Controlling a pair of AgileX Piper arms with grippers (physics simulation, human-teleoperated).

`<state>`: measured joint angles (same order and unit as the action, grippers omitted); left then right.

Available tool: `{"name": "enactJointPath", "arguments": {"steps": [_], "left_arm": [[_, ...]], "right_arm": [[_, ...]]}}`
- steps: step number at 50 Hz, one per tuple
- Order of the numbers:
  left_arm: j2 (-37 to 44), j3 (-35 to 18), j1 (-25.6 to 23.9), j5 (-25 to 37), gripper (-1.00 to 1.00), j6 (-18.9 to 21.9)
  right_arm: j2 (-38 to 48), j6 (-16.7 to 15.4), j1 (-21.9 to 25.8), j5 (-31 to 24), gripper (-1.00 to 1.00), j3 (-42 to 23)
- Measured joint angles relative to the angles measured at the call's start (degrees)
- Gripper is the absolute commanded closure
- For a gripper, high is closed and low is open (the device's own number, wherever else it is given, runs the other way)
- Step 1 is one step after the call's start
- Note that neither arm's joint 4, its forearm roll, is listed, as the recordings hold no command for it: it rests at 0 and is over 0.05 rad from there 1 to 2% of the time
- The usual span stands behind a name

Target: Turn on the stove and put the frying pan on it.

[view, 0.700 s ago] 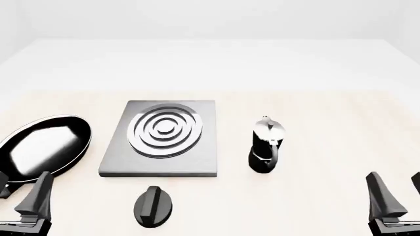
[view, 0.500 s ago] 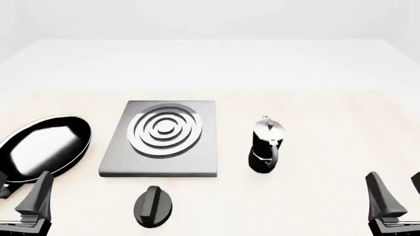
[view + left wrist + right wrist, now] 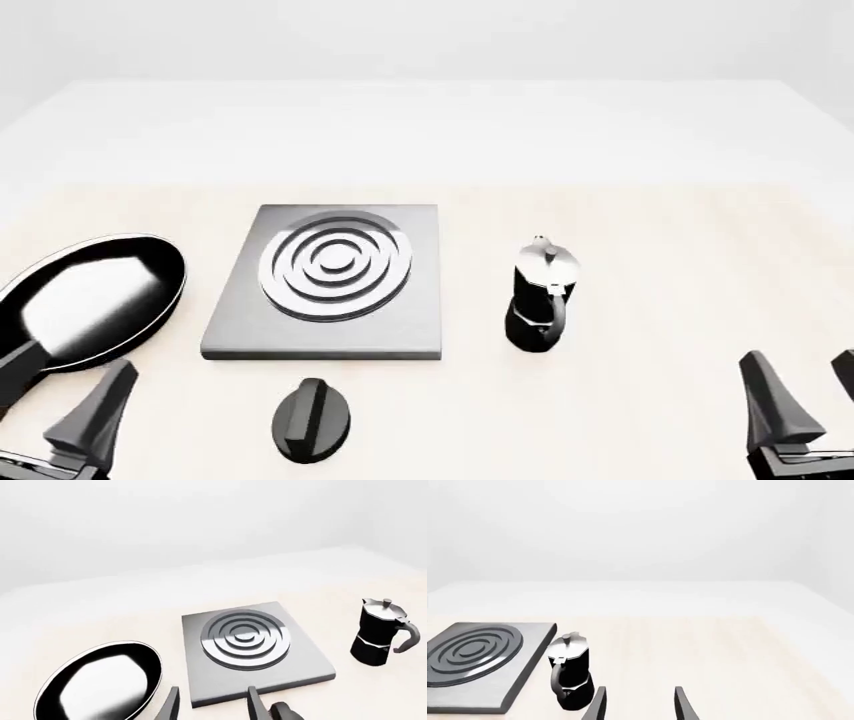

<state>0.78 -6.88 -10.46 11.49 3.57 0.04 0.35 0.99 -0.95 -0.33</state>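
Frying pan (image 3: 100, 690) handle off-frame

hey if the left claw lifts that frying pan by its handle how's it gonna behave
The frying pan looks rigid, so it should not flex. Its wide bowl sits far off the long handle, so it would likely droop bowl-down unless gripped firmly. The glossy finish hints at a slippery hold. The left claw is open, touching nothing.

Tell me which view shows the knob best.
The front view: the knob appears whole, on the table in front of the stove. The left wrist view catches only a dark sliver of it at the picture's edge. The right wrist view does not show it.
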Motion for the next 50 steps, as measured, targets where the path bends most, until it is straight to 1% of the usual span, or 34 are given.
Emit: {"name": "enactJointPath", "arguments": {"steps": [14, 22, 28, 33, 40, 50], "left_arm": [[6.8, -5.7, -8.5, 10.1, -1.00, -2.7], [10.9, -8.1, -13.6, 14.6, -1.00, -5.2], [15.4, -6.1, -17.7, 13.5, -1.00, -7.5], [18.3, -4.4, -20.0, 11.8, -1.00, -9.2], [21.8, -2.2, -22.2, 8.9, -1.00, -11.0], [27.1, 0.9, -24.6, 3.0, -1.00, -12.8]], "right_arm": [[0.0, -0.2, 1.2, -0.5, -1.00, -0.3], [0.0, -0.4, 1.8, -0.7, -1.00, -0.3], [0.0, -0.3, 2.1, -0.8, -1.00, -0.1], [0.0, -0.3, 2.3, -0.9, -1.00, 0.0], [0.0, -0.2, 2.4, -0.9, -1.00, 0.1], [0.0, -0.1, 2.4, -1.1, -1.00, 0.2]]}}
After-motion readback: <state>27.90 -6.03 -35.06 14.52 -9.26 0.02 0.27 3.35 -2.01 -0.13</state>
